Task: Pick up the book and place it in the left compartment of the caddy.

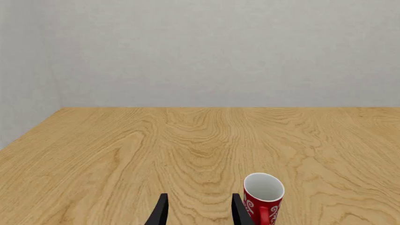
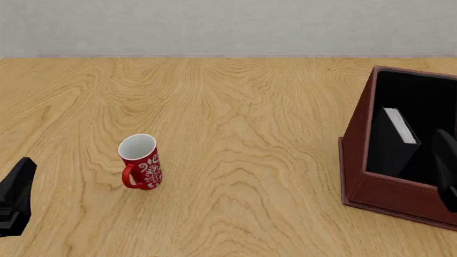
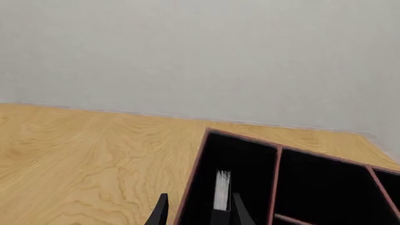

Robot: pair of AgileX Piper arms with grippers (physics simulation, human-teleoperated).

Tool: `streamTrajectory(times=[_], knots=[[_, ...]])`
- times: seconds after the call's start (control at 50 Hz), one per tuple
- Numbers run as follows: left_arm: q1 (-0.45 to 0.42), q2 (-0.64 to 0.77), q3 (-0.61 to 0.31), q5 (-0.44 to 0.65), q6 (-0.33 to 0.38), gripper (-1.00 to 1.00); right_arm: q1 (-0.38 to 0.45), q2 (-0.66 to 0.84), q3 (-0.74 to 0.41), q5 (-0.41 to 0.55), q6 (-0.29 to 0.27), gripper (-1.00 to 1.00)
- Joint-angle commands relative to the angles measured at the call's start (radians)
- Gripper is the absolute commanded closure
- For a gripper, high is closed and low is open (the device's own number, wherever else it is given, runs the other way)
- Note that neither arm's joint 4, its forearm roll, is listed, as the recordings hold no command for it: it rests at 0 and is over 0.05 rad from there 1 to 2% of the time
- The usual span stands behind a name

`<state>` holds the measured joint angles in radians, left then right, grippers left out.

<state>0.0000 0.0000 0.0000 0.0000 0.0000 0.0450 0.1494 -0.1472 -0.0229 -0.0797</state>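
The black book [image 2: 397, 142] with white page edges stands upright inside the left compartment [image 2: 403, 91] of the dark red-brown caddy [image 2: 356, 134] at the right. In the right wrist view the book [image 3: 222, 190] shows in that compartment [image 3: 244, 161], left of a divider [image 3: 275, 183]. My right gripper [image 3: 200, 214] is drawn back at the near right of the caddy with its fingers spread and apart from the book. In the front view it [image 2: 444, 160] is a dark shape at the caddy. My left gripper [image 1: 200, 213] is open and empty, low at the table's near left [image 2: 20, 179].
A red mug [image 2: 141, 162] with white patterns stands upright on the wooden table left of centre. In the left wrist view the mug [image 1: 263, 197] is right beside one fingertip. The caddy's other compartments [image 3: 319, 183] lie to the right of the divider.
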Motion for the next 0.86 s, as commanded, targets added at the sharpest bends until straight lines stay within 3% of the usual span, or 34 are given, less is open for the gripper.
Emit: streamTrajectory(times=[0.02,0.2,0.48,0.86], knots=[[0.0,0.0,0.0,0.0,0.0,-1.0,0.038,-0.1,-0.037,0.11,-0.041,-1.0],[0.0,0.0,0.0,0.0,0.0,-1.0,0.077,-0.149,-0.055,0.151,-0.054,-1.0],[0.0,0.0,0.0,0.0,0.0,-1.0,0.099,-0.149,-0.028,0.089,-0.078,-1.0],[0.0,0.0,0.0,0.0,0.0,-1.0,0.044,-0.149,0.073,-0.015,-0.11,-1.0]])
